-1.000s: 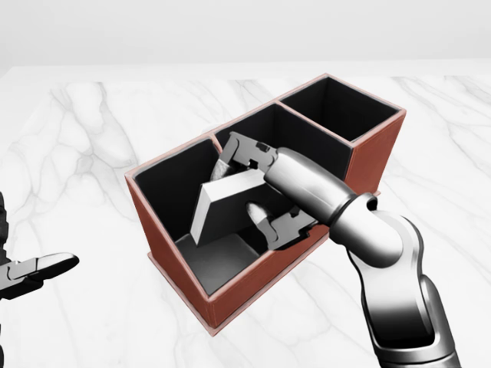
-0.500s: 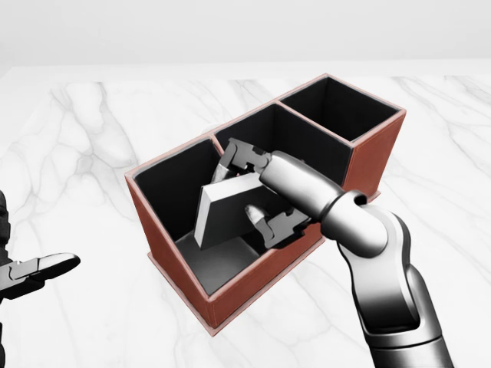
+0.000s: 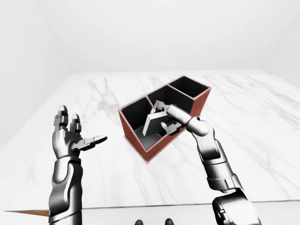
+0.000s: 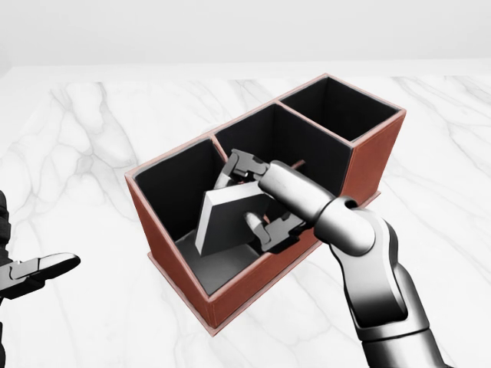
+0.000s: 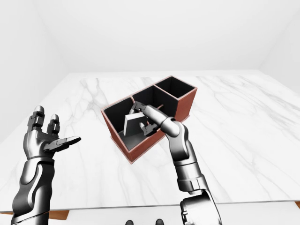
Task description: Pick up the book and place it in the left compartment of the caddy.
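Observation:
A grey book leans tilted inside the left compartment of the red-brown caddy, its lower edge down near the compartment's floor. My right hand reaches over the caddy's near wall, with fingers above the book and a thumb below it, closed round the book's right end. My left hand is held up open, well to the left of the caddy, palm showing and holding nothing.
The caddy has three black-lined compartments in a diagonal row on a white marble table; the middle and right ones hold nothing. The table's near edge runs along the bottom of the left-eye view.
My right hand has lowered the book deeper into the left compartment and shifted slightly left. The left hand has stayed still.

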Available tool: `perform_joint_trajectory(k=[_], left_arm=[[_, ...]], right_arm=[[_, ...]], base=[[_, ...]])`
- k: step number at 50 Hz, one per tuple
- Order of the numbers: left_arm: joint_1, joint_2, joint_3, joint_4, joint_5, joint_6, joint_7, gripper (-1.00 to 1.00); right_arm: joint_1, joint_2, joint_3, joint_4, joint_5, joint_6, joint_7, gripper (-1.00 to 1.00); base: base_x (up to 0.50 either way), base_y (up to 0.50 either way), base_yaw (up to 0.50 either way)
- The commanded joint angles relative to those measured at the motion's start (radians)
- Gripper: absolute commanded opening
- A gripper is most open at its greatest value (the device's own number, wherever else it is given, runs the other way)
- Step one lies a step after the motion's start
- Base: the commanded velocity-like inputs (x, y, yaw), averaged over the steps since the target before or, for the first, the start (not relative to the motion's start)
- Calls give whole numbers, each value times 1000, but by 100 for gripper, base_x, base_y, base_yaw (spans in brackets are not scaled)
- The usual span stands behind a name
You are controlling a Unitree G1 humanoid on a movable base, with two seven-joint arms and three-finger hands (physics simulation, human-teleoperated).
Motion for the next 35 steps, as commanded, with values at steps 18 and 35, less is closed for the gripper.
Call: perform_joint_trajectory(k=[18, 35], left_arm=[[4, -3, 0, -14, 0, 0, 0, 100], [2, -4, -1, -8, 2, 0, -1, 100]], right_arm=[[-43, 40, 23, 54, 4, 0, -10, -100], [-71, 48, 31, 118, -47, 0, -17, -100]], base=[[0, 0, 0], [0, 0, 0]])
